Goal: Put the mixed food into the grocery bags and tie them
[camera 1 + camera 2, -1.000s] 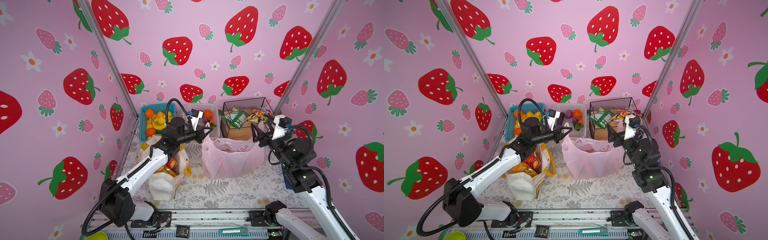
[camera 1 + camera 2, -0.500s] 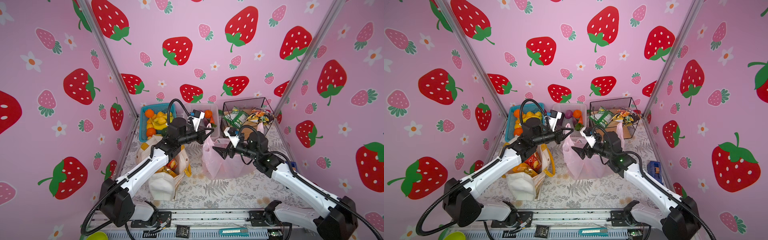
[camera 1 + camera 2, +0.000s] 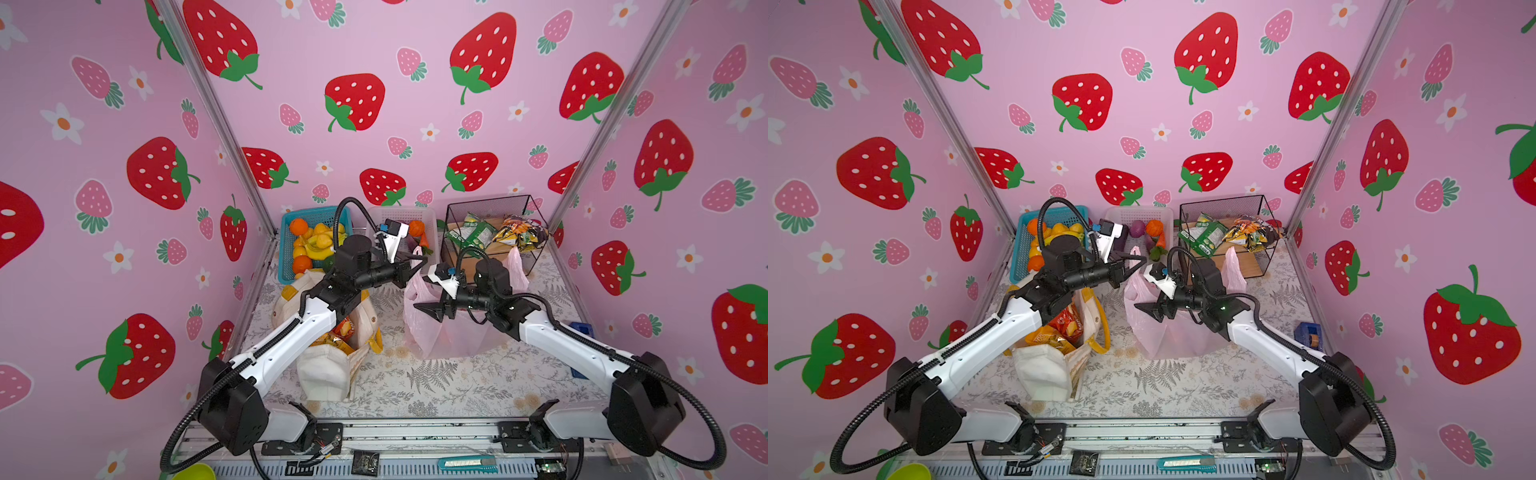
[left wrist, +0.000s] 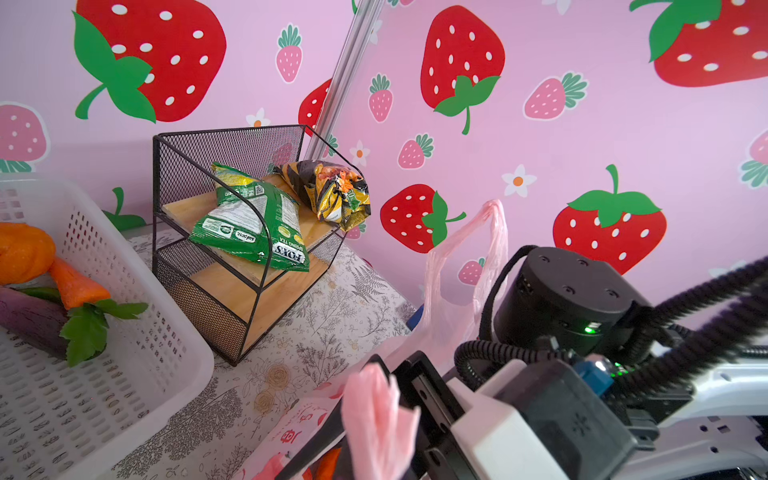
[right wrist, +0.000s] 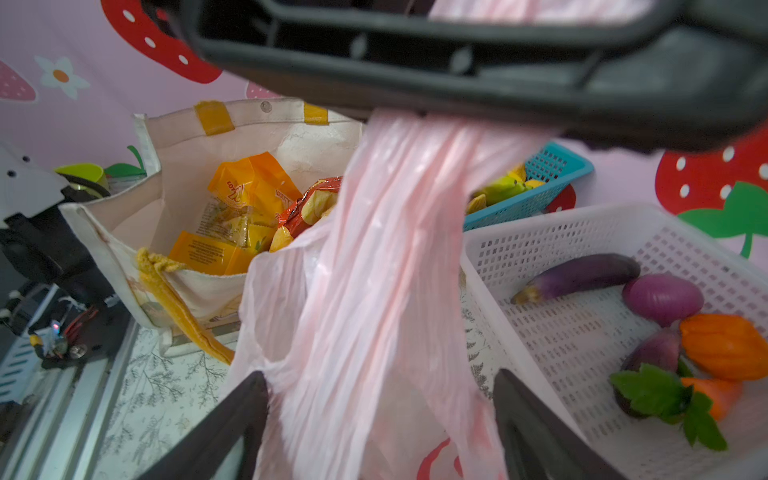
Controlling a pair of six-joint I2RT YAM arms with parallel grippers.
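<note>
At table centre, pink plastic bag (image 3: 449,336) is stood beside canvas tote (image 3: 328,374); one loop handle (image 5: 395,208) is pinched and held up by left gripper (image 3: 420,260); right gripper (image 3: 430,311) is spread wide, jaws astride that handle.

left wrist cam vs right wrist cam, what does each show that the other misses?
Left wrist only: black mesh rack with a green snack packet and a black-yellow packet; the free handle of the pink bag.
Right wrist only: canvas tote holding orange packets, purple onion, right gripper open, fingers either side of the bag.
Both: white basket, carrot, and the bag's other handle pinched in the shut left gripper.
</note>
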